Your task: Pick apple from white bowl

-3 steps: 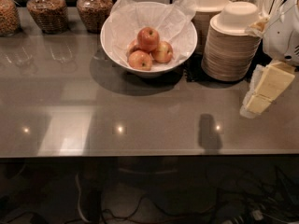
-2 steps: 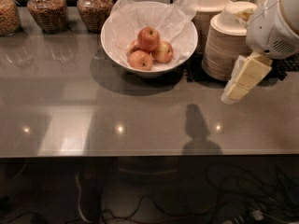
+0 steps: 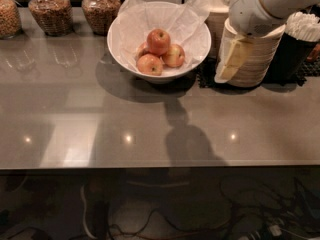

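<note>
Several dark cables (image 3: 165,224) lie on the floor under the front edge of the grey counter (image 3: 75,109), nearer the camera than the gripper and below it. On the counter top a dark shadow (image 3: 187,139) spreads in front of the gripper and a little to its left. The gripper (image 3: 223,75) itself hangs above the counter near the right side, cream-coloured and tilted down and to the left from the white arm (image 3: 260,4); whether it is wide or narrow cannot be told, and it holds nothing that can be seen. Just behind it and to its right stands a stack of tan bowls (image 3: 257,59), which it overlaps in this view. To its left, close by but apart from it, sits the white bowl (image 3: 117,49), lined with crinkled paper (image 3: 185,21). The apple (image 3: 158,40), the reddest, rests on top of the pile inside that bowl, on paler apples (image 3: 149,64). Further back and to the gripper's right is a dark cup of white sticks (image 3: 305,26). Far to its left, along the back edge, stand three glass jars (image 3: 47,11) with brown contents.
</note>
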Robot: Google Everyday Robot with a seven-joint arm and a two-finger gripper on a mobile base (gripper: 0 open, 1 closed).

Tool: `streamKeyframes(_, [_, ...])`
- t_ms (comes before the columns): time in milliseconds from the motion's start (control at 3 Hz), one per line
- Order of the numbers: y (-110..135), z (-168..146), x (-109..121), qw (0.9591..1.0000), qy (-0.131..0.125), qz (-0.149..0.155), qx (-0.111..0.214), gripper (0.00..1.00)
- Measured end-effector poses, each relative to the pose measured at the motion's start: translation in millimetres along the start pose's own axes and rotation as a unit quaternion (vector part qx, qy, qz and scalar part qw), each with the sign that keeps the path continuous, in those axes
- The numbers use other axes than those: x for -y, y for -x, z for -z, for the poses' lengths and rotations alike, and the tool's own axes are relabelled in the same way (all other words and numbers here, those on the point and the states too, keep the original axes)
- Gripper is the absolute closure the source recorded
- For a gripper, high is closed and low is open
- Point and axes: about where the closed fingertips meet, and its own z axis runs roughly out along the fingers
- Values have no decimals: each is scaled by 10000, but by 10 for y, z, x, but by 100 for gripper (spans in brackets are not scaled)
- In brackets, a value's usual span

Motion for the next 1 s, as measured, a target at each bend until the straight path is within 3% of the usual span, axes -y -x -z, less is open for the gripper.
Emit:
streamKeyframes(333, [110,-213,242,9974,-6,715,-73,0])
streamKeyframes(667, [371,-575,509,9885,164,1499,-111,0])
streamKeyframes(1000, [371,-576,509,9885,163,1500,-111,0])
